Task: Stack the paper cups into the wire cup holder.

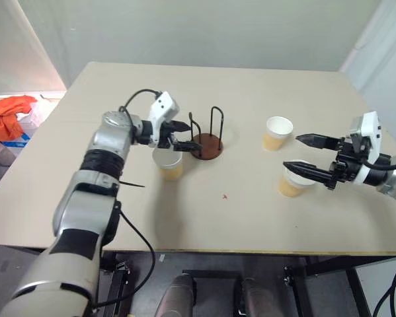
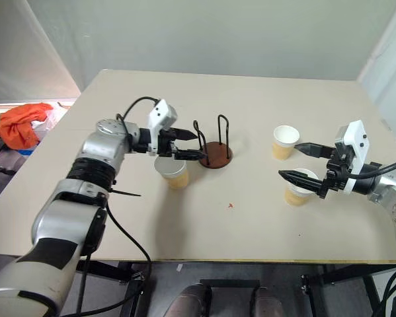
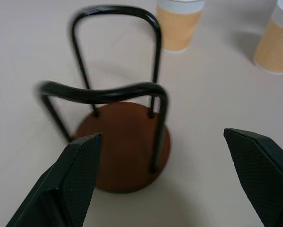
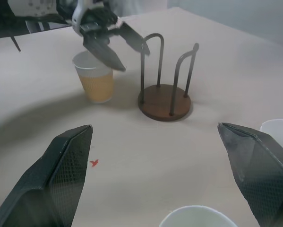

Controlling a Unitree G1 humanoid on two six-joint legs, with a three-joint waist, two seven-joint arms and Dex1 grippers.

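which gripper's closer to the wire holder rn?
Left. The left gripper, open, hovers right beside the wire cup holder, above one paper cup. The right gripper, open, sits well off, over the other two cups.

Wire cup holder between paper cups

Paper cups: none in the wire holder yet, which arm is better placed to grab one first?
Probably right: the right gripper hangs with jaws open just above a pale yellow-tan paper cup. The left gripper, jaws open, points at the brown-based wire cup holder.
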